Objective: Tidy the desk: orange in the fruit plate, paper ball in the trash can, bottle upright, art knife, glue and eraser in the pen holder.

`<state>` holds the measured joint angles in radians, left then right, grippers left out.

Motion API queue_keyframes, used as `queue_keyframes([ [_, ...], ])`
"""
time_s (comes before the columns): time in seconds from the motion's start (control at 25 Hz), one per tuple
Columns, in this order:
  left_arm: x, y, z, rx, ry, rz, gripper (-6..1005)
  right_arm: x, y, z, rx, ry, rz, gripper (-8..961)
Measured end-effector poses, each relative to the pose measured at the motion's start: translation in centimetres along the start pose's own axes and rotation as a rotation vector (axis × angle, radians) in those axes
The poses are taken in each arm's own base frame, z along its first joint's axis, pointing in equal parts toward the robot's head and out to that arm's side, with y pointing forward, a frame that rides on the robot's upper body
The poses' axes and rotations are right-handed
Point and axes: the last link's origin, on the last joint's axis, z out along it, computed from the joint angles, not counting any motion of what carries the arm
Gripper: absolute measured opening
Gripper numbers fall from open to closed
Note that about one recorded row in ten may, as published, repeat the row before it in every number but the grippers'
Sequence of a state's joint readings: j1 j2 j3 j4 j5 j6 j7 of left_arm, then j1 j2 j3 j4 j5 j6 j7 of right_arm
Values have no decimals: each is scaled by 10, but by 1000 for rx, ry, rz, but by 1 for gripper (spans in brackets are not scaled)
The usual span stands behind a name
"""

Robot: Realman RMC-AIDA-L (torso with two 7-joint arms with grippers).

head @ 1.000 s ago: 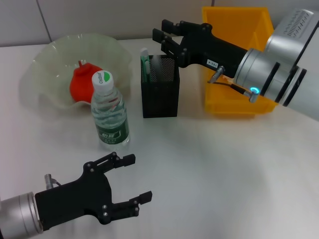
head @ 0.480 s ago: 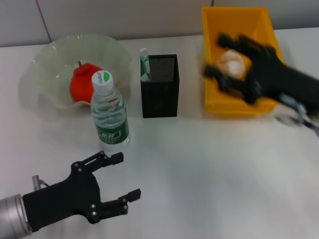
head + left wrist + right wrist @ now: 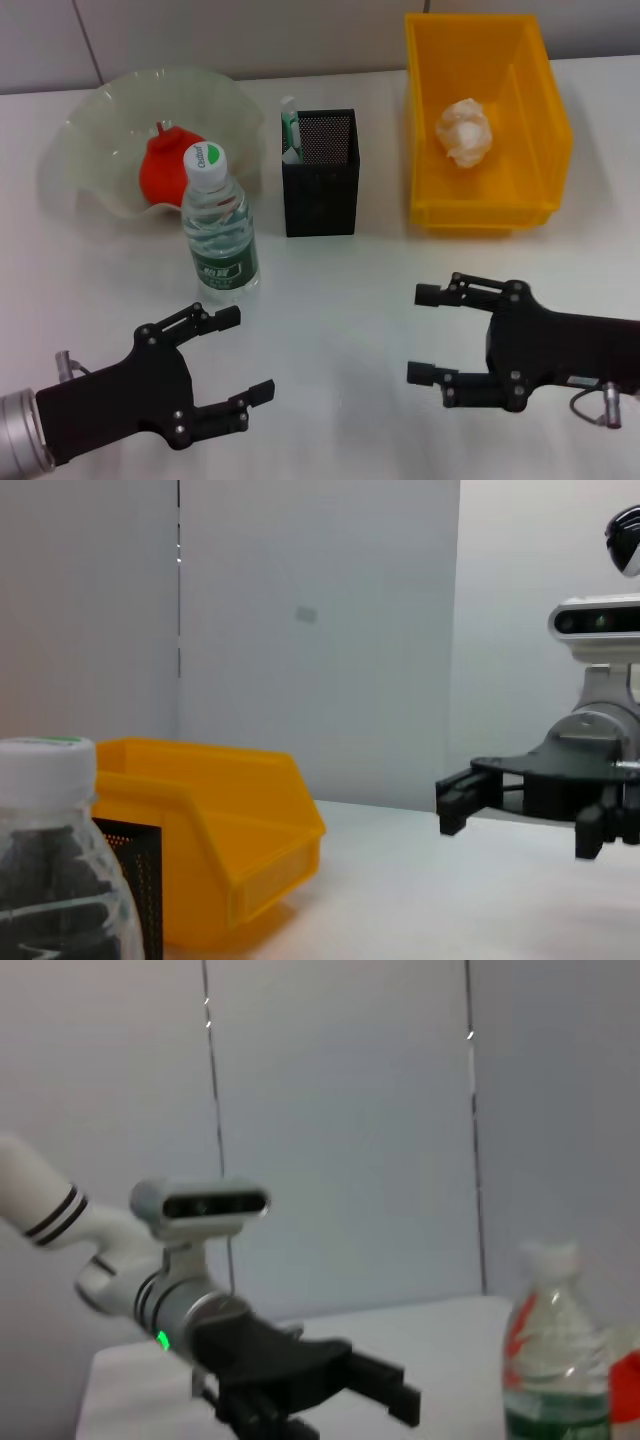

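Note:
The orange [image 3: 165,166] lies in the pale-green fruit plate [image 3: 100,110] at the back left. In front of the plate the bottle [image 3: 218,226] stands upright; it also shows as bottle [image 3: 55,865] and bottle [image 3: 545,1352]. The black mesh pen holder [image 3: 321,175] holds a green-and-white item [image 3: 290,130]. The paper ball [image 3: 465,131] rests inside the yellow trash can [image 3: 487,215]. My left gripper [image 3: 235,355] is open low at the front left. My right gripper [image 3: 422,334] is open at the front right, empty. The art knife, glue and eraser cannot be made out.
The white desk [image 3: 350,290] runs to a grey wall behind. In the left wrist view the yellow trash can [image 3: 215,840] stands beside the mesh pen holder [image 3: 135,880], with the right gripper [image 3: 500,795] farther off.
My right arm has swung back from above the pen holder, past the trash can, down to the front right. The left gripper drifted slightly toward the front left.

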<state>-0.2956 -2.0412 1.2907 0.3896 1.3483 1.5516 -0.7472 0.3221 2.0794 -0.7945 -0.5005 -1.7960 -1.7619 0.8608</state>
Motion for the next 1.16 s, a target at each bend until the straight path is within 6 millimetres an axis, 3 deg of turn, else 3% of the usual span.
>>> queue_keyframes([
  [0.32, 0, 1, -3, -1, 2, -4, 845, 5, -6, 11, -12, 40, 2, 779],
  [1.16, -3, 6, -5, 7, 9, -16, 846, 9, -3, 12, 10, 28, -6, 779],
])
